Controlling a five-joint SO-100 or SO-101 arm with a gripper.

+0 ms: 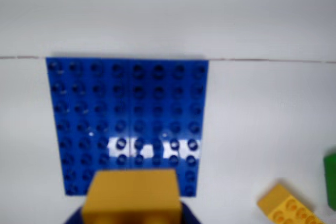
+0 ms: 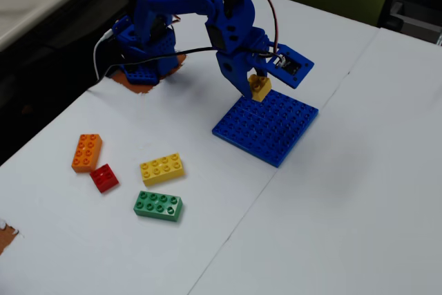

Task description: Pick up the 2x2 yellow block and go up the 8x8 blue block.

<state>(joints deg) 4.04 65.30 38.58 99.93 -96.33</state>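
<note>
The small yellow 2x2 block (image 2: 261, 88) is held in my blue gripper (image 2: 257, 88), just above the far edge of the large flat blue 8x8 plate (image 2: 266, 127). In the wrist view the block (image 1: 131, 199) fills the bottom centre, with the blue jaws closed against both its sides, and the plate (image 1: 128, 124) lies beyond it. The block's underside hangs slightly clear of the plate's studs in the fixed view. The gripper is shut on the block.
On the white table, left of the plate in the fixed view, lie an orange brick (image 2: 87, 152), a red brick (image 2: 104, 177), a longer yellow brick (image 2: 161, 168) and a green brick (image 2: 158, 205). The arm's base (image 2: 145, 60) stands at the back.
</note>
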